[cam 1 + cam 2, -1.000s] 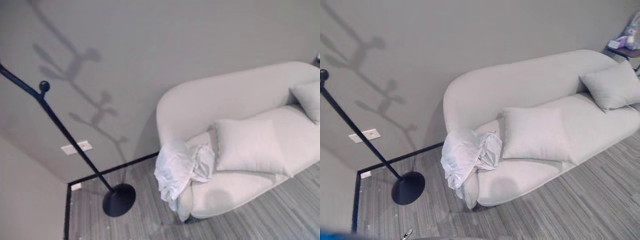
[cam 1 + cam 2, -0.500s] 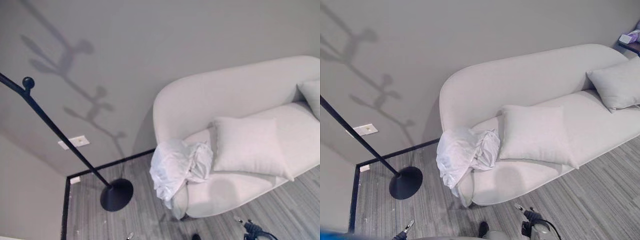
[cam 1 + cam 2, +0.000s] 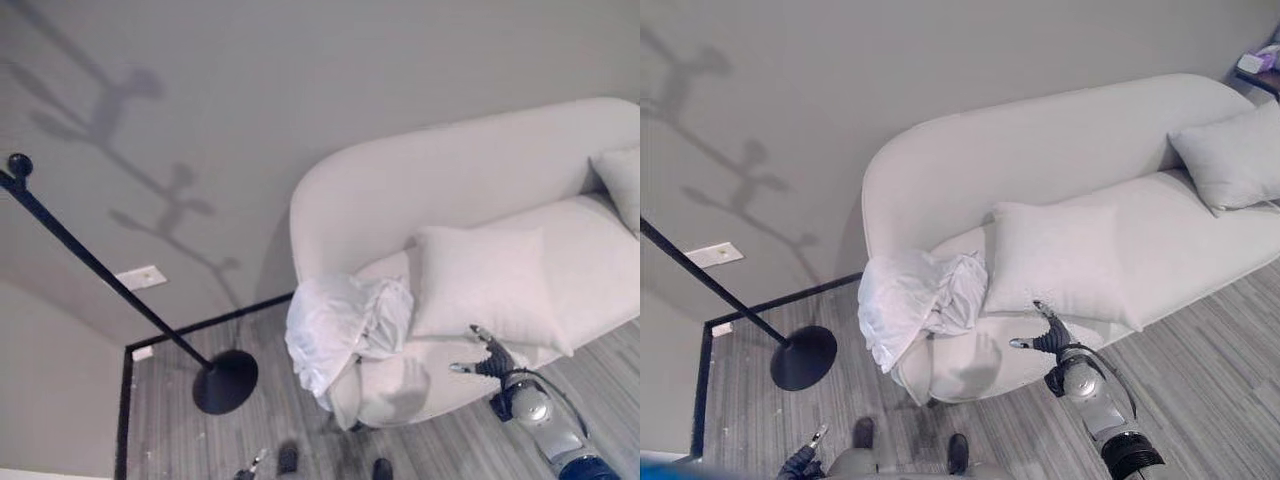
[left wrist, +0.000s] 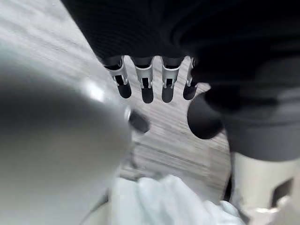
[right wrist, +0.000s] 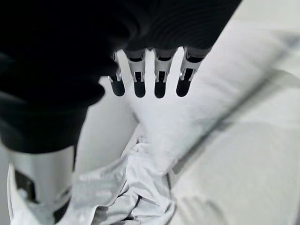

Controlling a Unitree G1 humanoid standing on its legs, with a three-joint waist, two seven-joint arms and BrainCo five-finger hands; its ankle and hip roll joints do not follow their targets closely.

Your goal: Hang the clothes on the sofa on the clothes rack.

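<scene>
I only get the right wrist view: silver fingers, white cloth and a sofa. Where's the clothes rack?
Observer: The clothes rack stands on the floor off the sofa's left end, by the wall.
Operator: Is my robot hand touching the clothes?
Observer: No. The right robot hand is open at the seat's front edge below a cushion, apart from the white clothes draped over the sofa's left end.
Operator: Where's my other robot hand?
Observer: The left robot hand hangs low over the floor, fingers straight, holding nothing.
</scene>
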